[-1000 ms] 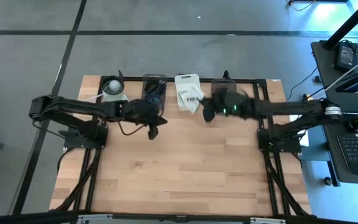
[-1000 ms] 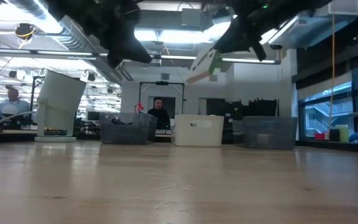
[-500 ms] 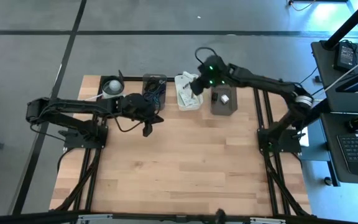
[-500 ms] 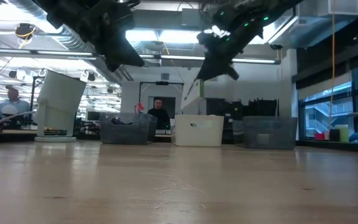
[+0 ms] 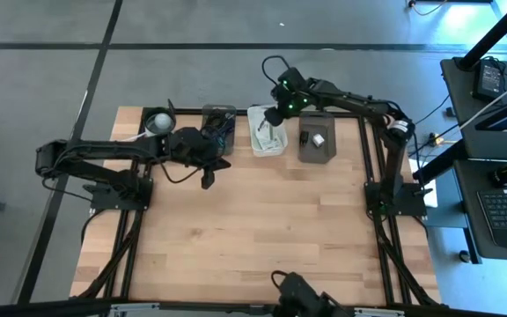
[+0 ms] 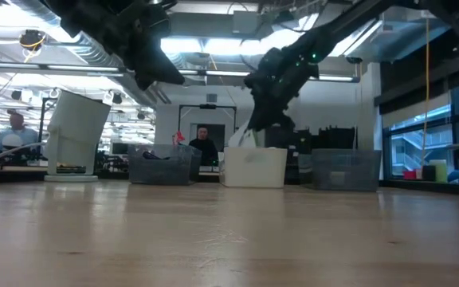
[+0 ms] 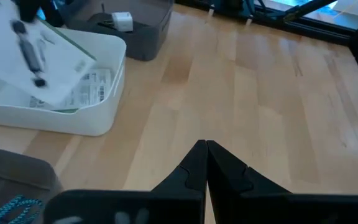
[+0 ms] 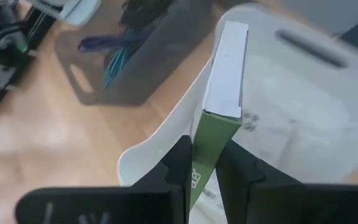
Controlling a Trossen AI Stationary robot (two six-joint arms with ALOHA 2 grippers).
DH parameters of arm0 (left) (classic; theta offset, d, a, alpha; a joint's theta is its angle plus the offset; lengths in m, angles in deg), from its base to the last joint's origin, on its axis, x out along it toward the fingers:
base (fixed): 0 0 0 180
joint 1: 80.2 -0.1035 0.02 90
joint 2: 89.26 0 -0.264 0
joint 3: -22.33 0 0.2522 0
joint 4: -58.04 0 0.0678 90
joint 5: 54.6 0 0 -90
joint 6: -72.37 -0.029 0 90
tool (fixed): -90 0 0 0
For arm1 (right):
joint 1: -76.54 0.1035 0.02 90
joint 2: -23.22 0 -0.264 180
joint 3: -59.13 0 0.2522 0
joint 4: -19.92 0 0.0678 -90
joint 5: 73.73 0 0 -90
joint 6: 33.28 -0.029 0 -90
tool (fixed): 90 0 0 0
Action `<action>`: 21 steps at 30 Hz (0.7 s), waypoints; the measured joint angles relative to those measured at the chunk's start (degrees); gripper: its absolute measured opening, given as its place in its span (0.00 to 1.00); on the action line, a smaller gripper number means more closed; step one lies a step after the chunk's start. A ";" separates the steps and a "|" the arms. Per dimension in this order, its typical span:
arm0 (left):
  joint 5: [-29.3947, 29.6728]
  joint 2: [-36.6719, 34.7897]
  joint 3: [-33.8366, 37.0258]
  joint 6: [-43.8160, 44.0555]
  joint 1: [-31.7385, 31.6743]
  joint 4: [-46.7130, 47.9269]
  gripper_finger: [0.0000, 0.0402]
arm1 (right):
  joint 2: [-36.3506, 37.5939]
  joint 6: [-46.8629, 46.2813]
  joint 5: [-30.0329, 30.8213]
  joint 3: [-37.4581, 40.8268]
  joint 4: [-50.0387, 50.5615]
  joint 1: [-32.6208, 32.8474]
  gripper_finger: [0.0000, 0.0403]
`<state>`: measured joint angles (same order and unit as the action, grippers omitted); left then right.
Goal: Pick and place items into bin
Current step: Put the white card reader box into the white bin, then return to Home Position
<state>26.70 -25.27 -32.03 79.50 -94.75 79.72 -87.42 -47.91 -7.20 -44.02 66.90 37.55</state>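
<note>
We see the right gripper (image 8: 204,163) clamped on a white card (image 8: 224,71), holding it edge-up over the white bin (image 5: 267,141). Left gripper (image 7: 205,163) hovers above bare table (image 5: 262,229), fingers pressed together, holding nothing.

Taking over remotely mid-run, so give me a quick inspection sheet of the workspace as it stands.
Surface: wooden table, bare in front of the bins.
Job's things: white card held over the white bin; another printed card lies inside. Teal and purple cables in the left grey bin; small whitish piece in the right grey bin.
Clutter: round tub.
Grippers: right gripper clamps the card; left gripper shut, empty.
Cables: nothing seen loose.
Surroundings: people beyond the table.
</note>
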 joint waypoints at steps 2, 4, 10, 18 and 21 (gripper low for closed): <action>-0.03 0.00 0.00 -0.45 -0.57 0.02 0.00 | -0.97 0.15 -2.67 0.00 -0.01 -0.21 0.14; 0.01 0.01 0.00 -0.45 -1.32 0.01 0.00 | -1.70 0.20 -3.59 -0.04 -0.03 -0.22 0.14; 0.07 0.02 0.00 -1.53 -2.97 -0.51 0.00 | -2.19 0.05 -2.68 -0.07 0.32 -0.58 0.21; 0.50 0.02 0.00 -1.52 -3.32 -0.49 0.00 | -2.16 0.13 -2.56 -0.07 1.01 -2.23 0.38; 2.59 0.04 0.00 -1.48 -3.30 -0.51 0.00 | -1.32 0.41 -2.50 -0.07 2.17 -3.29 0.42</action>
<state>29.28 -25.23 -32.03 78.02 -98.05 79.20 -88.74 -47.50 -9.71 -44.08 69.07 34.26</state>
